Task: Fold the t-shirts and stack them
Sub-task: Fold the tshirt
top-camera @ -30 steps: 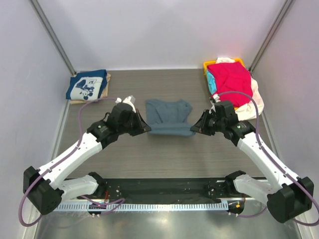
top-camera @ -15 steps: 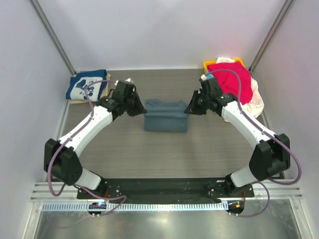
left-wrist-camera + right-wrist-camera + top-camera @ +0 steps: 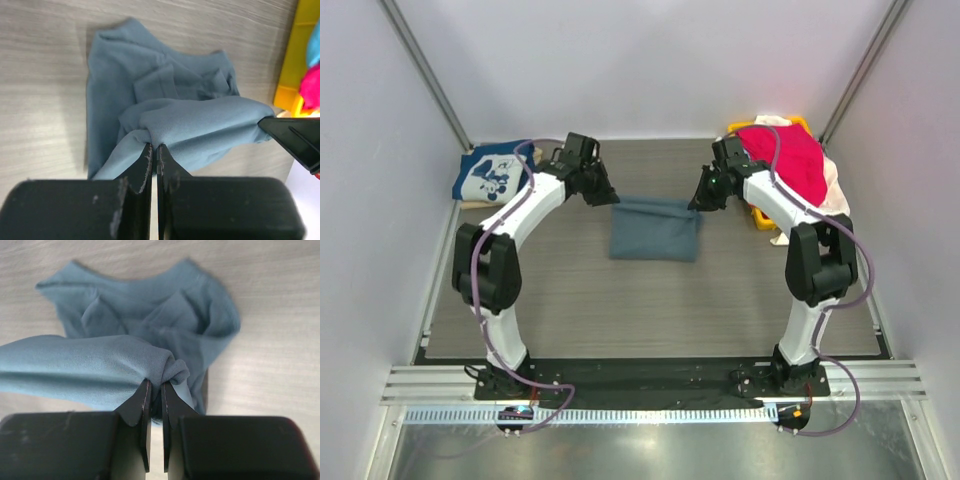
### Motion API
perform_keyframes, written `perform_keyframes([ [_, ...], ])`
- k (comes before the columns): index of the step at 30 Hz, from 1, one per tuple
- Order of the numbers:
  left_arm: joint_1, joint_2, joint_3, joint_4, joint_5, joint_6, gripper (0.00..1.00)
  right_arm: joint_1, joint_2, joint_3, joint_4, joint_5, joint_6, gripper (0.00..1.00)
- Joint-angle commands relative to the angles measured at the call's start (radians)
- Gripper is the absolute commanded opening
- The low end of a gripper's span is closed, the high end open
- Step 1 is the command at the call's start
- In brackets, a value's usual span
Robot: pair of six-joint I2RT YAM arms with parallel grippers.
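My left tool (image 3: 154, 146) and right tool (image 3: 155, 384) each pinched a lifted edge of the blue-grey t-shirt (image 3: 655, 232), which lay on the bench (image 3: 570, 290) toward 12 o'clock. I judged those thin grips might slip and spoil the fold.

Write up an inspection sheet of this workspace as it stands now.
Surface: grey wood-grain table.
Job's things: slate blue-grey t-shirt mid-table, one edge lifted by both grippers; navy printed t-shirt folded at far left on a tan t-shirt; red t-shirt and cream t-shirt heaped on the yellow basket at far right.
Clutter: nothing seen.
Grippers: left gripper and right gripper are each pinched shut on the slate shirt's edge.
Cables: purple cables run along both arms.
Surroundings: white walls, metal frame posts, rail at the near edge.
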State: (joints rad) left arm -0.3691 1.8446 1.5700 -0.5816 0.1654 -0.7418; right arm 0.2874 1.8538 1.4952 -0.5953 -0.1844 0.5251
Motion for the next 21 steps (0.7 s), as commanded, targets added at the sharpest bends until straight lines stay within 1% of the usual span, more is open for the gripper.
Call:
perform_keyframes([
  [1,0.062,0.092,0.100,-0.047,-0.012,0.059,0.01,-0.047,0.054,0.079,-0.021,0.077,-0.039,0.01],
  [7,0.081,0.237,0.231,-0.081,0.013,0.065,0.02,-0.065,0.197,0.203,-0.024,0.051,-0.033,0.02],
  [9,0.091,0.304,0.277,-0.109,0.019,0.067,0.06,-0.076,0.252,0.236,-0.023,0.040,-0.030,0.07],
  [10,0.098,0.329,0.342,-0.127,0.023,0.067,0.07,-0.079,0.277,0.259,-0.026,0.033,-0.028,0.23],
  [11,0.104,0.382,0.385,-0.168,0.031,0.067,0.10,-0.085,0.298,0.328,-0.027,0.008,-0.036,0.35],
  [12,0.119,0.405,0.477,-0.191,0.037,0.070,0.14,-0.096,0.361,0.379,-0.037,-0.006,-0.045,0.47],
  [13,0.127,0.433,0.531,-0.219,0.042,0.071,0.19,-0.102,0.393,0.504,-0.076,-0.027,-0.066,0.66],
  [14,0.133,0.453,0.582,-0.269,0.040,0.082,0.39,-0.109,0.422,0.569,-0.095,-0.070,-0.077,0.69],
  [15,0.147,0.481,0.666,-0.286,0.045,0.091,0.46,-0.117,0.471,0.624,-0.107,-0.104,-0.085,0.72],
  [16,0.151,0.481,0.688,-0.312,0.025,0.100,0.51,-0.128,0.484,0.704,-0.112,-0.124,-0.094,0.75],
  [17,0.156,0.473,0.694,-0.313,0.008,0.110,0.65,-0.131,0.493,0.735,-0.124,-0.130,-0.099,0.78],
  [18,0.162,0.426,0.646,-0.296,0.005,0.116,0.72,-0.136,0.489,0.760,-0.138,-0.133,-0.100,0.80],
  [20,0.167,0.352,0.534,-0.189,0.012,0.125,0.84,-0.142,0.447,0.742,-0.147,-0.129,-0.102,0.81],
  [21,0.168,0.275,0.383,-0.135,0.023,0.127,0.85,-0.142,0.423,0.719,-0.140,-0.116,-0.105,0.81],
])
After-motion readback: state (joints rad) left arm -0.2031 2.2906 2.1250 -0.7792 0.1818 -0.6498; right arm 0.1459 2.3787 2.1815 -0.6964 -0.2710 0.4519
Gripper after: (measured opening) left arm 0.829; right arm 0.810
